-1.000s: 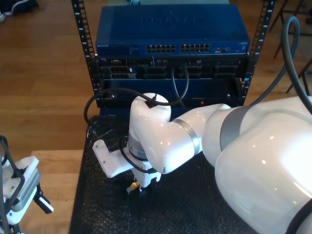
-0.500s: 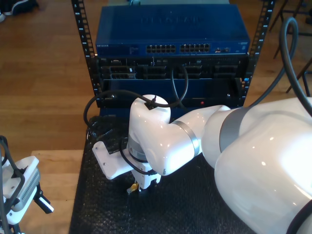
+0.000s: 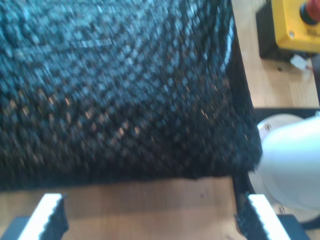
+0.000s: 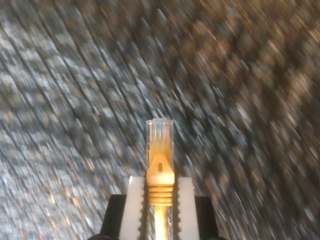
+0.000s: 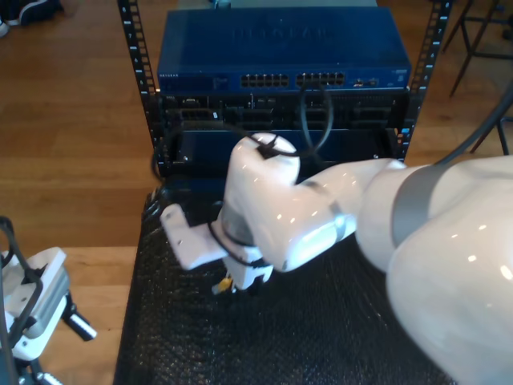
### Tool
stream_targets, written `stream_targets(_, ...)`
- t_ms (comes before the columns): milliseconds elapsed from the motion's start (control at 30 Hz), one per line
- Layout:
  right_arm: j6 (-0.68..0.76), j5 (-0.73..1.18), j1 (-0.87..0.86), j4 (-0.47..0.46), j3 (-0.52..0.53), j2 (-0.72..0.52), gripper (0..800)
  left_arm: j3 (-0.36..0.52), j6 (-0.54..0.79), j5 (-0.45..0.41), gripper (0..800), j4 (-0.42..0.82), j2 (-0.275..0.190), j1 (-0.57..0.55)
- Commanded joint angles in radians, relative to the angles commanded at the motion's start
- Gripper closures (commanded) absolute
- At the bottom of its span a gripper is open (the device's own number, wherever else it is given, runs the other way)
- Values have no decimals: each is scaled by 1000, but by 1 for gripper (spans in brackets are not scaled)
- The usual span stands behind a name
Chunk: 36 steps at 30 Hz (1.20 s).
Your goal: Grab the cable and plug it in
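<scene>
The cable's clear plug (image 4: 160, 134) and yellow boot stick out between the white pads (image 4: 134, 202) of my second gripper (image 4: 160, 189), which is shut on it. In the exterior view the yellow cable end (image 5: 224, 283) shows under the big white arm's wrist, at my second gripper (image 5: 232, 285), just above the black mat (image 5: 321, 337). The background of the second wrist view is blurred. My first gripper (image 3: 155, 220) is open with nothing between its pads, over the mat's edge (image 3: 115, 90); it is at the exterior view's lower left (image 5: 68, 333).
A blue network switch (image 5: 280, 48) with rows of ports (image 5: 292, 79) sits in a rack beyond the mat, with black cables hanging in front. A yellow box with a red button (image 3: 300, 22) and a white arm base (image 3: 292, 165) stand beside the mat.
The big white arm has swung and risen slightly toward the rack, carrying the cable end with it. The first gripper shifted a little at the exterior view's lower left.
</scene>
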Motion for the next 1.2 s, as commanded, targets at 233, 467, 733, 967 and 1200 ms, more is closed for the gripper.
stream_targets(233,6,92,-78,43,12,-89,792,-37,-132,-2,1,-100,2,-121)
stream_targets(467,8,210,-176,98,12,-198,792,-117,-273,-9,1,-210,6,-269)
stream_targets(733,6,356,-288,210,8,-318,792,-199,-313,-11,1,-390,66,-364)
stream_targets(967,6,436,-338,273,0,-391,792,-258,-310,-12,0,-542,114,-365)
stream_targets(1200,6,516,-394,318,-28,-422,792,-295,-308,-14,1,-635,130,-405)
